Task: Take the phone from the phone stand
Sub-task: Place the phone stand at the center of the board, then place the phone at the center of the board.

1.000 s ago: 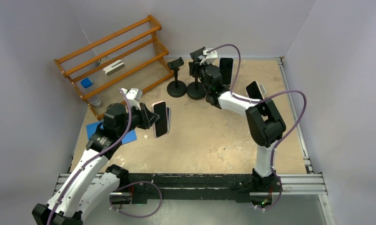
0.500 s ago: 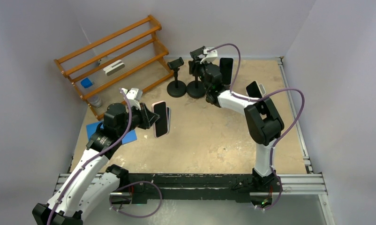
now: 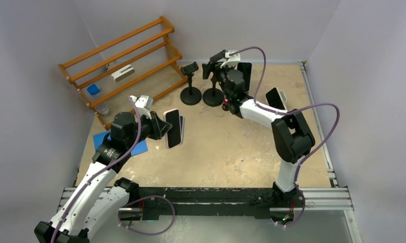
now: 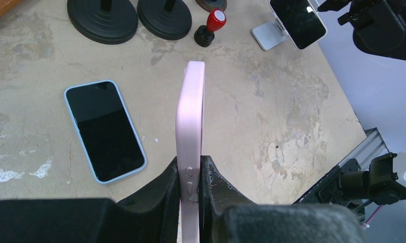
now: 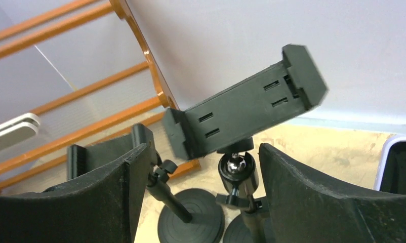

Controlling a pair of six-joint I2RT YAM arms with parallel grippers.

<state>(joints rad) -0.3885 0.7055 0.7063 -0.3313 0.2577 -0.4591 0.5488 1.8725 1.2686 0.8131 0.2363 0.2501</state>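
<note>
Two black stands sit side by side on their round bases at the upper centre of the overhead view: the left phone stand and the right phone stand. The right gripper has its jaws spread wide on either side of the right stand's post, just below its tilted, empty clamp, and holds nothing.

In the left-centre of the overhead view, the left gripper is clamped tight on the middle of a long side of a pink-cased phone. It holds the phone on edge above the table, well apart from both stands. A blue-cased phone lies flat, screen up, on the table just beside the pink one.

Near the stand bases is a red-topped stamp. Further right, a dark-screened phone leans on a small white stand. A wooden rack fills the upper left, and a blue sheet lies below it beside the left arm.
</note>
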